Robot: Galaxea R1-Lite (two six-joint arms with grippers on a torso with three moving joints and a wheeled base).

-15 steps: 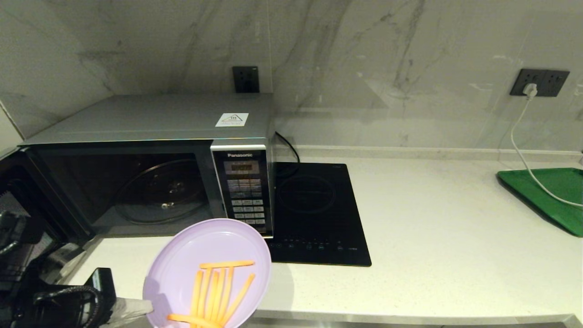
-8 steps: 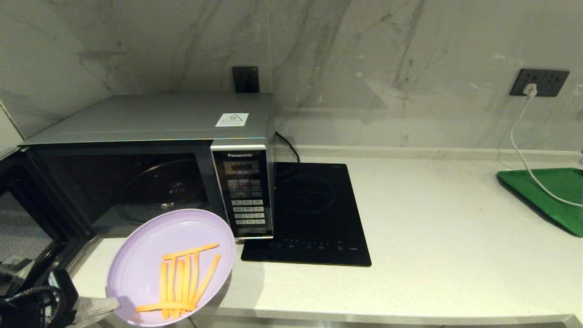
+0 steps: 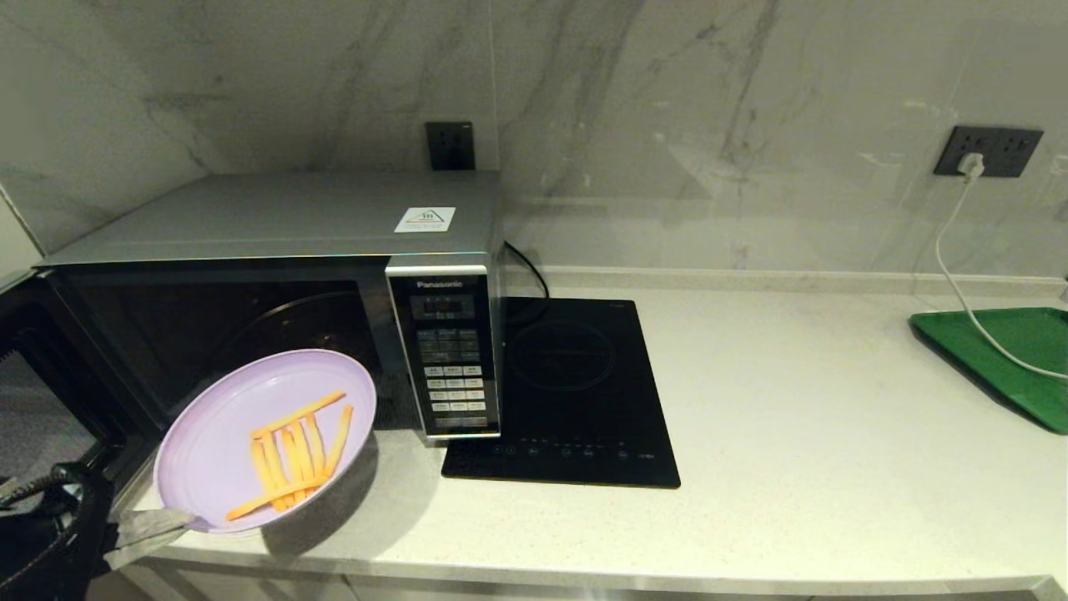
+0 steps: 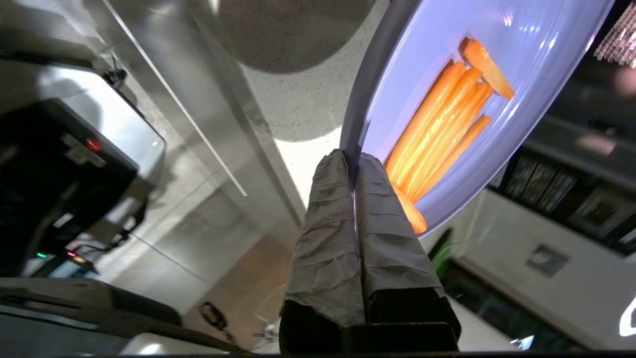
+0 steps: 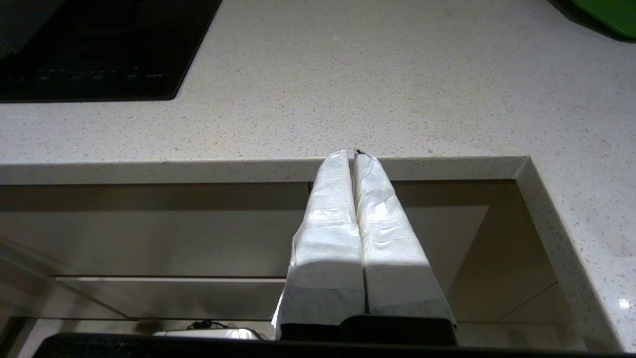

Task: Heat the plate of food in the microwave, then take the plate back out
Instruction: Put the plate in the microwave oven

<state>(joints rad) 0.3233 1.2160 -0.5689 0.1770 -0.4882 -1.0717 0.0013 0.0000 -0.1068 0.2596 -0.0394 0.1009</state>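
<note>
The left gripper is pinching the near rim of the plate of food, carrot sticks lying inside. Beyond it, the microwave is standing open, its turntable bare. The right gripper is hanging closed and empty below the counter edge.

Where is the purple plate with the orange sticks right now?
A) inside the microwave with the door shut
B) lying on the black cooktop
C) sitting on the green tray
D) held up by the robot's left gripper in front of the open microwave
D: the left gripper is shut on the rim of the plate of food, holding it before the open microwave.
</note>
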